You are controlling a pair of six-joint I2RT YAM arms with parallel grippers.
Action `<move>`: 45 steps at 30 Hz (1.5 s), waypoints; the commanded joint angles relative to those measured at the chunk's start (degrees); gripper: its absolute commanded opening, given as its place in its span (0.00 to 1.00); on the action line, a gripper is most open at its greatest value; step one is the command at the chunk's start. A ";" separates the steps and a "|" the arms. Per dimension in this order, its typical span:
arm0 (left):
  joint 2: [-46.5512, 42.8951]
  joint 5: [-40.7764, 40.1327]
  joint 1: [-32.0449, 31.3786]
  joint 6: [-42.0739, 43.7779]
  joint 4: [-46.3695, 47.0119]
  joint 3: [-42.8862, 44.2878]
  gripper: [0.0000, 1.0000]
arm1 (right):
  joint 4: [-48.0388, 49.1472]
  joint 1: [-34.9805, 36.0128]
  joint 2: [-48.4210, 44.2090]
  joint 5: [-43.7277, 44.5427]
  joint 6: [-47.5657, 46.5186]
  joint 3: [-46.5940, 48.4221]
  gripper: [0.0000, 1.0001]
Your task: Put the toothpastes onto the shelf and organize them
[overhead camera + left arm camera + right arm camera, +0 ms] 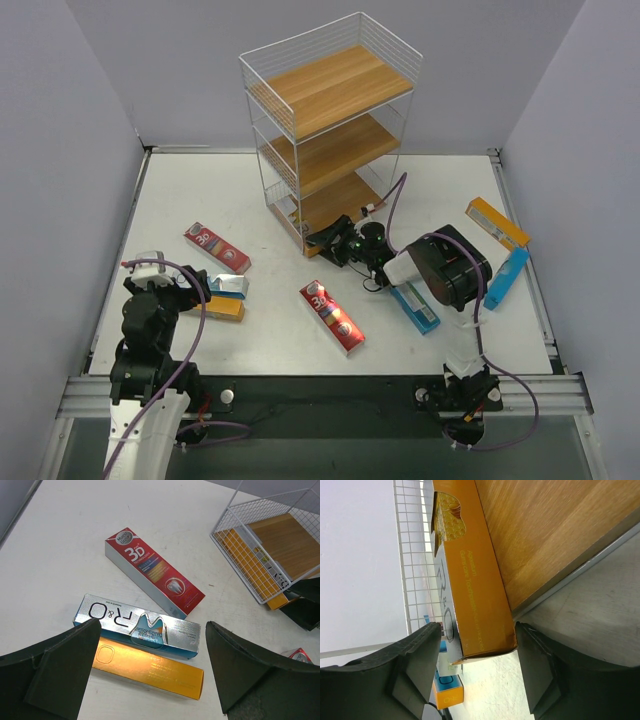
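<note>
An orange carton [475,580] of toothpaste lies lengthways on the bottom board [545,530] of the wire shelf [335,85]. It sits against the shelf's wire side, and its near end pokes out past the board's front edge. The right pincer [479,630] straddles that end with a finger close on each side. I cannot tell whether it grips the carton or stands just clear.

No carton shows on the shelf's two upper boards, so I judge the job barely begun: one carton nearly in, seven loose on the table [200,190].

- **Left of the shelf:** a red carton [217,247], a teal carton [230,285] and a second orange carton [222,310] touching it.
- **In front of the shelf:** a second red carton [332,317].
- **Right of the shelf:** a blue-and-white carton [415,307] partly under the arm, a blue carton [507,277] and a third orange carton [497,222].

The left pincer [152,630] hangs over the teal carton, fingers wide apart, holding nothing.

Only the overhead view shows the whole spread. The right wrist view shows the overhang up close. The left wrist view makes the print readable, "3D" on the red carton.
</note>
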 commanded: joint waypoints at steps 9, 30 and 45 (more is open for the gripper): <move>0.25 0.30 0.29 0.76 2.49 1.24 0.97 | -1.03 -0.55 -2.98 0.19 -3.38 0.98 0.75; -0.45 0.13 0.38 0.59 2.57 1.15 0.97 | -5.17 -1.52 -14.06 1.86 -7.07 -9.39 0.55; -0.45 0.21 0.38 0.67 2.49 1.33 0.97 | -5.86 0.50 -9.58 1.59 -6.72 -3.33 0.31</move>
